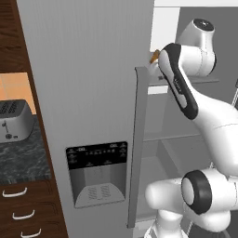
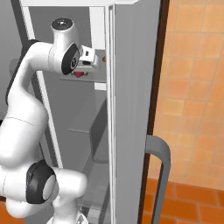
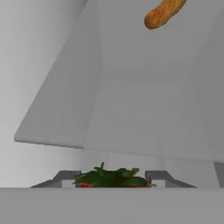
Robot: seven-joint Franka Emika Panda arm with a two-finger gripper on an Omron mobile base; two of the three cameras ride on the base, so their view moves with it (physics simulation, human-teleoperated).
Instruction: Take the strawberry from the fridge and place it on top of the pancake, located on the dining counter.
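strawberry (image 3: 111, 178): red, green leafy top | claw (image 3: 113, 180): clamped on strawberry | fridge (image 1: 93, 93): open

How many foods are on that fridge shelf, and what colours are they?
Red strawberry with green leaves, between the tool's fingers: 1
Orange-brown oblong food: 1
Total: 2

Lighting: even, diffuse, no visible lamp and no glare. Fridge (image 1: 93, 93) door read flat light grey; its interior behind the door edge fell darker grey. Shadows: soft only, under the shelf inside the fridge (image 3: 109, 109). Sharpness: slightly soft throughout, edges of the arm mildly jagged. Distortion: no bending seen toward frame edges.
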